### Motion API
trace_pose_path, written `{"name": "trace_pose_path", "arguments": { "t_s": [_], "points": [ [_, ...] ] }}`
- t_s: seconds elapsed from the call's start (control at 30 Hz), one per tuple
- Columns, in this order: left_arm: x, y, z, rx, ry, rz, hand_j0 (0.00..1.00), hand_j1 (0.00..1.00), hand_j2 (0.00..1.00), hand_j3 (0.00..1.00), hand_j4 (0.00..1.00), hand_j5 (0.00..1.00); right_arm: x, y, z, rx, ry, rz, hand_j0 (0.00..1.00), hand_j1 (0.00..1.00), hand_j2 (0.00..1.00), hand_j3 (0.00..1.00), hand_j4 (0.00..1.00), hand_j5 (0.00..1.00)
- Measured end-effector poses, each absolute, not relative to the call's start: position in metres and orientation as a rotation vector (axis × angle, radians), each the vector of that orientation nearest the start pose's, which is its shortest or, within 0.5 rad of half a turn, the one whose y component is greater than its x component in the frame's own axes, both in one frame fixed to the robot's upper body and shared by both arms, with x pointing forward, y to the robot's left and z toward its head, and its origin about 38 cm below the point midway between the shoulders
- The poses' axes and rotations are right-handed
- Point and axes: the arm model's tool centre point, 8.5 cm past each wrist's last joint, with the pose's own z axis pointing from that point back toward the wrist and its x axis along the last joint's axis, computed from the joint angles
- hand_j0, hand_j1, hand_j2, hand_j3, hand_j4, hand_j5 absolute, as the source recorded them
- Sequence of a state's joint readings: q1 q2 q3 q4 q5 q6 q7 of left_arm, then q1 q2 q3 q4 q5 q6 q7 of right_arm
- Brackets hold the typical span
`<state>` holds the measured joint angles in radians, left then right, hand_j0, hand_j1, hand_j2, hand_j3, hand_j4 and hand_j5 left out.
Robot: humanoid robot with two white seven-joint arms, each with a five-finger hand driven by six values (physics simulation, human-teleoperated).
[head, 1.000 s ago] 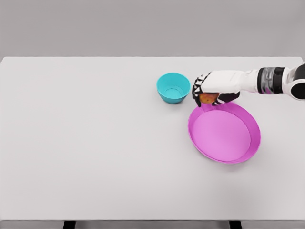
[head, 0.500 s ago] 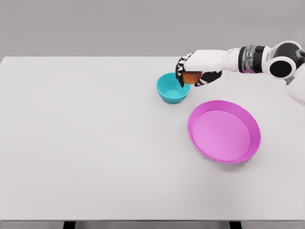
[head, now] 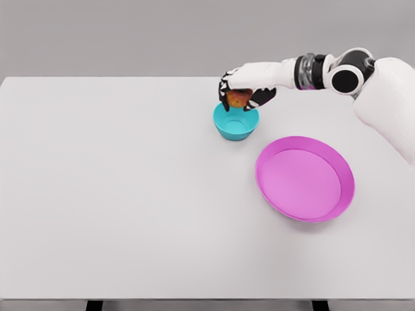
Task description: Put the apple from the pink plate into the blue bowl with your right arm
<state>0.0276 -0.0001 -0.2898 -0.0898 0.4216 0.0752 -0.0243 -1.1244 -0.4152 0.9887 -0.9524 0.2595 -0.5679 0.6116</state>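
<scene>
Head view: apple [head: 239, 98] sits upper centre-right of frame, pinched in the right hand [head: 242, 93], fingers curled round it from above and the sides. Orange-red skin shows between the dark fingertips. Apple hangs directly over the blue bowl [head: 236, 120], just above the rim at the bowl's far side; can't tell if it touches the rim. Bowl interior visible below the apple looks bare teal. Right arm comes in from the upper right edge, forearm running roughly level to the left, white shell with a dark-and-metal wrist joint. Pink plate [head: 305, 179] lies right of centre, lower right of the bowl, near it but apart, with nothing on it. Both bowl and plate rest on the white tabletop [head: 117, 194], which fills most of the frame; grey wall behind along the top.
</scene>
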Motion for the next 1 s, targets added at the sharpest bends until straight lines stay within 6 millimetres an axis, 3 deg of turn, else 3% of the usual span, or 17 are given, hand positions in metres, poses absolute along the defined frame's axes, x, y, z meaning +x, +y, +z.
{"name": "trace_pose_path", "arguments": {
  "t_s": [0.23, 0.37, 0.4, 0.47, 0.53, 0.57, 0.7, 0.8, 0.87, 1.0],
  "points": [
    [0.004, 0.26, -0.264, 0.028, 0.01, 0.132, 1.0, 1.0, 1.0, 1.0, 1.0, 1.0, 0.54, -0.165, 0.233, -0.192, -1.365, 2.143, 0.45, 0.45, 0.45, 0.45, 0.45, 0.45],
    [0.004, 0.26, -0.264, 0.028, 0.011, 0.132, 1.0, 1.0, 1.0, 1.0, 1.0, 1.0, 0.54, -0.164, 0.232, -0.198, -1.361, 2.149, 0.64, 0.64, 0.64, 0.64, 0.64, 0.64],
    [0.004, 0.26, -0.264, 0.028, 0.011, 0.132, 1.0, 1.0, 1.0, 1.0, 1.0, 1.0, 0.54, -0.164, 0.232, -0.197, -1.36, 2.149, 0.75, 0.75, 0.75, 0.75, 0.75, 0.75],
    [0.004, 0.26, -0.264, 0.028, 0.011, 0.132, 1.0, 1.0, 1.0, 1.0, 1.0, 1.0, 0.54, -0.164, 0.232, -0.199, -1.359, 2.149, 0.77, 0.77, 0.77, 0.77, 0.77, 0.77],
    [0.004, 0.26, -0.264, 0.028, 0.011, 0.132, 1.0, 1.0, 1.0, 1.0, 1.0, 1.0, 0.54, -0.163, 0.232, -0.2, -1.358, 2.15, 0.84, 0.84, 0.84, 0.84, 0.84, 0.84],
    [0.004, 0.26, -0.264, 0.028, 0.011, 0.132, 1.0, 1.0, 1.0, 1.0, 1.0, 1.0, 0.54, -0.163, 0.232, -0.201, -1.358, 2.15, 0.92, 0.92, 0.92, 0.92, 0.92, 0.92],
    [0.004, 0.26, -0.264, 0.028, 0.011, 0.132, 1.0, 1.0, 1.0, 1.0, 1.0, 1.0, 0.538, -0.164, 0.231, -0.198, -1.359, 2.152, 1.0, 1.0, 1.0, 1.0, 1.0, 1.0],
    [0.004, 0.26, -0.264, 0.028, 0.011, 0.132, 1.0, 1.0, 1.0, 1.0, 1.0, 1.0, 0.536, -0.163, 0.234, -0.202, -1.37, 2.161, 1.0, 1.0, 1.0, 1.0, 1.0, 1.0],
    [0.004, 0.26, -0.264, 0.028, 0.011, 0.132, 1.0, 1.0, 1.0, 1.0, 1.0, 1.0, 0.529, -0.172, 0.239, -0.216, -1.384, 2.176, 1.0, 1.0, 1.0, 1.0, 1.0, 1.0],
    [0.004, 0.26, -0.264, 0.028, 0.011, 0.131, 1.0, 1.0, 1.0, 1.0, 1.0, 1.0, 0.48, -0.212, 0.247, -0.254, -1.426, 2.223, 1.0, 1.0, 1.0, 1.0, 1.0, 1.0]
  ]
}}
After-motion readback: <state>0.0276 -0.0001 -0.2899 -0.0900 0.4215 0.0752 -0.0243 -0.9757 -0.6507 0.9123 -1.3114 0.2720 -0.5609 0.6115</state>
